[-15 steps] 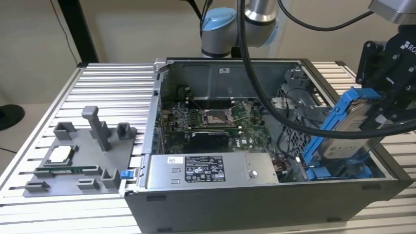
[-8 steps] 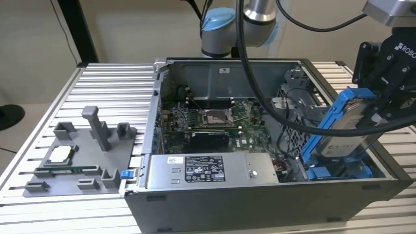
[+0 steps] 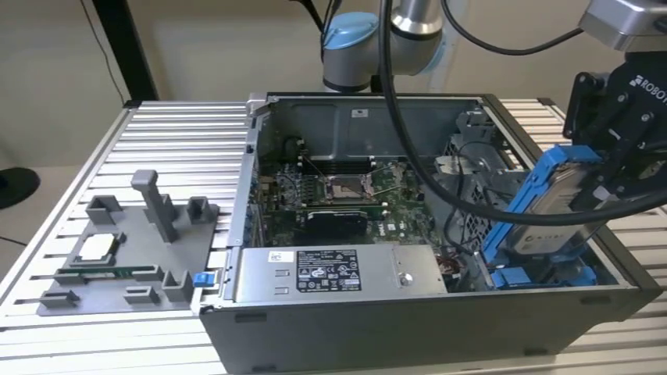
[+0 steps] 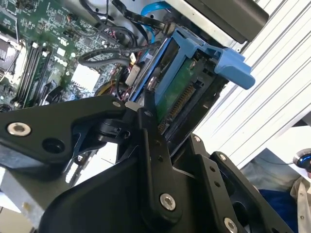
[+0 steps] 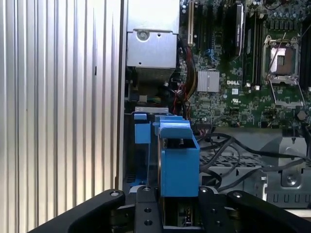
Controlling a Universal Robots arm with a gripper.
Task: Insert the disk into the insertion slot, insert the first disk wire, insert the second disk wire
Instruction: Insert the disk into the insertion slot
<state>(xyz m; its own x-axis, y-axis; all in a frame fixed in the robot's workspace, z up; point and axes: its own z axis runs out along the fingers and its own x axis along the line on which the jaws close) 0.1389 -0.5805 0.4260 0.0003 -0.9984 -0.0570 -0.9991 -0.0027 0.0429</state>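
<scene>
**Disk pinched and tilted over its bay**

The ribbed metal counter [image 3: 156, 133] carries the open computer case [image 3: 417, 320], which lies on its side with the motherboard [image 3: 344, 195] facing up. The grey power-supply box [image 3: 333, 272] sits along the near wall. On the counter, toward the exterior view's left, is a grey fixture tray [image 3: 125, 258] that plays no part in this step.

At the exterior view's right end of the case is the insertion slot [image 3: 544, 276], marked by its blue rails low in the corner. The disk [image 3: 552, 217] hangs over it in its blue carrier, steeply tilted, with its lower end pointing down at those rails. I cannot tell whether it touches them yet.

My fingers [image 4: 154, 141] are pinching the disk across its upper end, one on each side of the carrier.

In my judgement the first step is underway and the wires are not yet in play. To do it well I should line the carrier's edges up with the blue rails before pushing. I should also hold the pinch firm so the disk cannot twist, and stay clear of the loose black cables [image 5: 228, 145] just beside the bay
</scene>
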